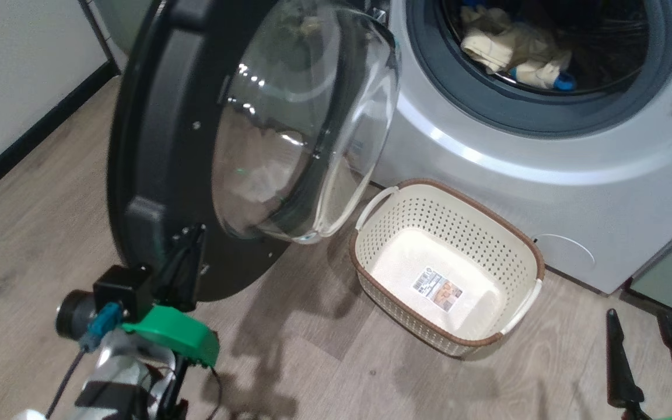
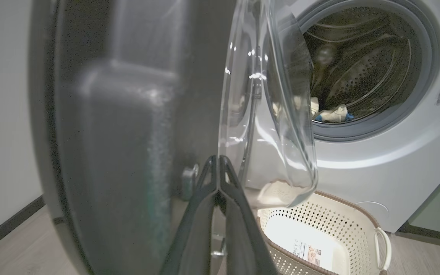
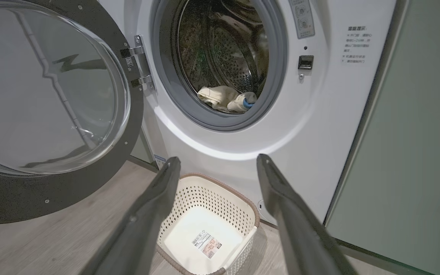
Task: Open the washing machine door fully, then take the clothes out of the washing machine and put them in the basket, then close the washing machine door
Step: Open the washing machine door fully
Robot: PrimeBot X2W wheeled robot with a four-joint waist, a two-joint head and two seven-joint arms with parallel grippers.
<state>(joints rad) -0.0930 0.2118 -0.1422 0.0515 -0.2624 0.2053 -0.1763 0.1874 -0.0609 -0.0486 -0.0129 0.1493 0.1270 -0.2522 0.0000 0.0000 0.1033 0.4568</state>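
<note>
**Washing machine door: swung wide, left tool against its inner face**

The washing machine door (image 1: 161, 146) fills the upper left and centre of the head view. It hangs well off the washing machine (image 1: 546, 192), with the glass bulge turned towards the basket.

- Left tool (image 1: 196, 233): fingers shut together, holding nothing. In the left wrist view the tips (image 2: 218, 162) meet at the black inner rim beside the glass. Contact looks likely but I cannot confirm it.
- Right tool (image 1: 639, 321): lower right of the head view, fingers spread and empty, apart from everything.
- The clothes (image 1: 511, 49): cream bundle with blue trim, low in the drum at the upper right, none taken out.
- The basket (image 1: 458, 195): on the floor (image 1: 32, 245) just before the machine, below the drum mouth. It holds only its base label.

Judgement: step one, opening the door, is near its end; unloading is not yet begun.

Next move: ease the door to its stop if any swing remains, then draw the left tool clear. The right tool would then go up into the drum mouth, keeping off the grey gasket, and close on the fabric.
</note>
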